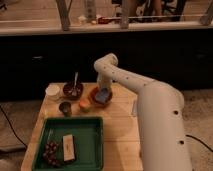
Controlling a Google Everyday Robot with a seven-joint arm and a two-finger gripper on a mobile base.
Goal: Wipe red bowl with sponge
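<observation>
The red bowl [95, 92] sits on the wooden table near its back edge, right of a dark bowl. A blue sponge [103, 95] lies inside the red bowl. My gripper [102, 89] reaches down into the bowl from the white arm and sits right at the sponge. The arm's end link covers most of the gripper.
A dark bowl with a spoon [73, 90] and a white cup [52, 91] stand left of the red bowl. An orange [85, 105] and a small dark cup [65, 108] sit in front. A green tray [90, 131] holds grapes and a bar. The table's back edge faces a dark counter.
</observation>
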